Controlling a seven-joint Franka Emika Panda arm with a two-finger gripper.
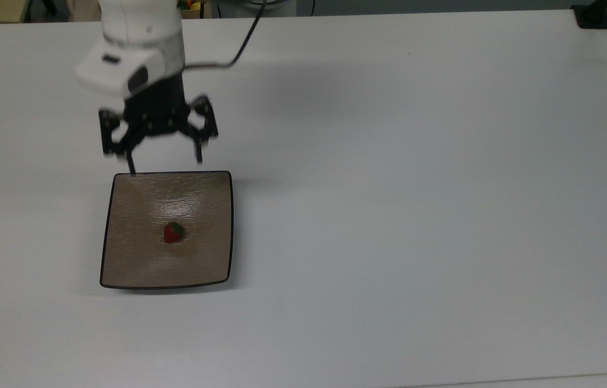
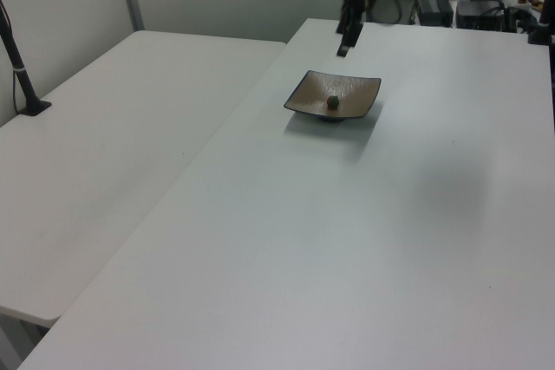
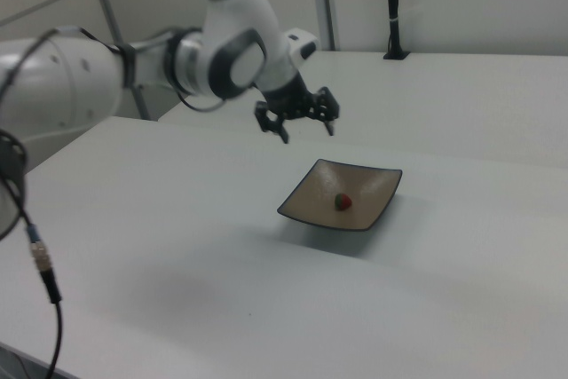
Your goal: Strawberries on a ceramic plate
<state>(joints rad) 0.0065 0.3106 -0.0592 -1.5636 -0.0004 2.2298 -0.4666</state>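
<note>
Strawberry sitting mid-plate, placement looks done. Claw spread wide, empty, above plate's far edge in top view, over bare surface. Nothing left but retreat.

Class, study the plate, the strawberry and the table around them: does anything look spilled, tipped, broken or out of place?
Nothing stands out. The strawberry lies near the middle of the ceramic plate, which sits flat and whole on the white table. The gripper hangs open, clear of the plate.
</note>
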